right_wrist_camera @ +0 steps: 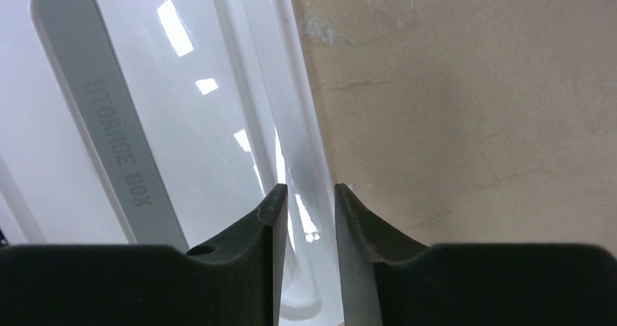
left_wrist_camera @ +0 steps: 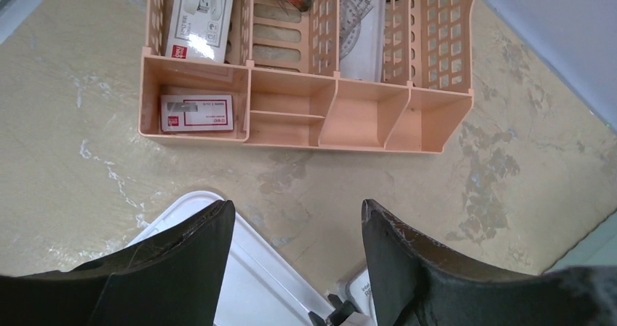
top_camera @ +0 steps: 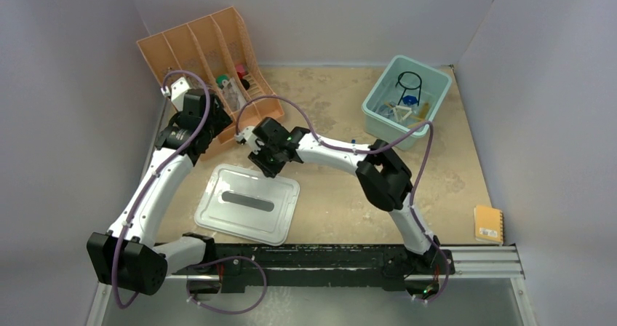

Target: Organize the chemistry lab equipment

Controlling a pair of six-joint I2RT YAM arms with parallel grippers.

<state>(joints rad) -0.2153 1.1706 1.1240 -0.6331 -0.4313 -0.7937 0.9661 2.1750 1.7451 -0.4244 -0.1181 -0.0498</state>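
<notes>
The left pincer (left_wrist_camera: 297, 209) hung spread, empty. The right pincer (right_wrist_camera: 311, 193) straddled the rim of the storage-box lid (right_wrist_camera: 211, 137) (grip unclear).

- Black wire ring (top_camera: 409, 81) is standing up on a thin stem inside the pale green bin (top_camera: 385, 131), toward its far side.
- Blue tool (top_camera: 412, 100) is lying just in front of the ring's stem, near the bin's middle.
- Pale wire triangle (top_camera: 393, 112) is resting on the bin floor toward the left wall; finer detail is too small to tell.
- Amber hose (top_camera: 425, 109) is lying along the right wall, beside the blue tool.
</notes>
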